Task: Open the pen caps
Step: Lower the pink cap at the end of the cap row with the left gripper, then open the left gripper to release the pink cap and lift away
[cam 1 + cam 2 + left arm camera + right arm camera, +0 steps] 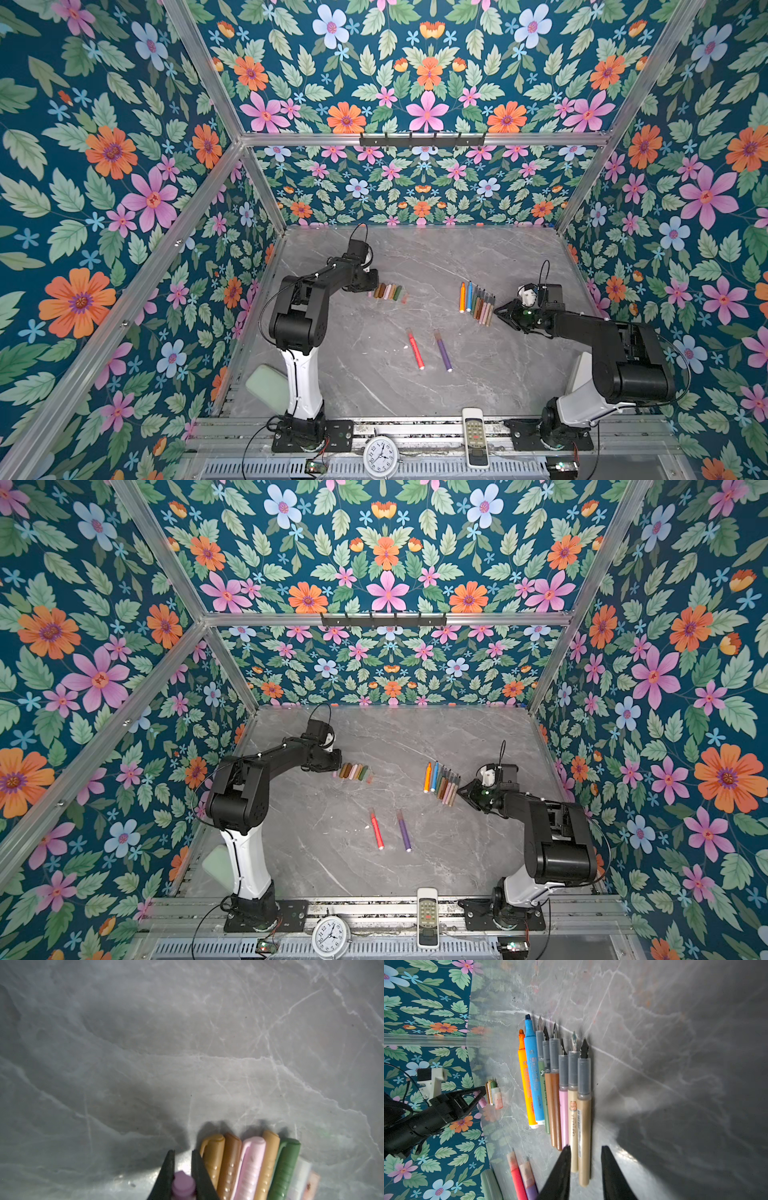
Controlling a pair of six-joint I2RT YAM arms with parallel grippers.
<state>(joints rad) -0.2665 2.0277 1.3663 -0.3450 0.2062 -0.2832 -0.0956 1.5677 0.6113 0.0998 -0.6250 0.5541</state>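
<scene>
Left gripper [183, 1152] is pinching a lilac cap [184, 1186] at the end of the cap row [390, 291]. Red pen [415, 349] and purple pen [443, 352] are lying capped mid-way across the desk [374, 395], caps pointing backward, frontward of both grippers. Right gripper [585, 1147] is hanging spread over the tan pen [584, 1126] tail, probably nearer.

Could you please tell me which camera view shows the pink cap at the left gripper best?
The left wrist view: the pink cap sits close up between the left gripper's fingers. The right wrist view shows it small and distant; in both top views the gripper hides most of it.
</scene>
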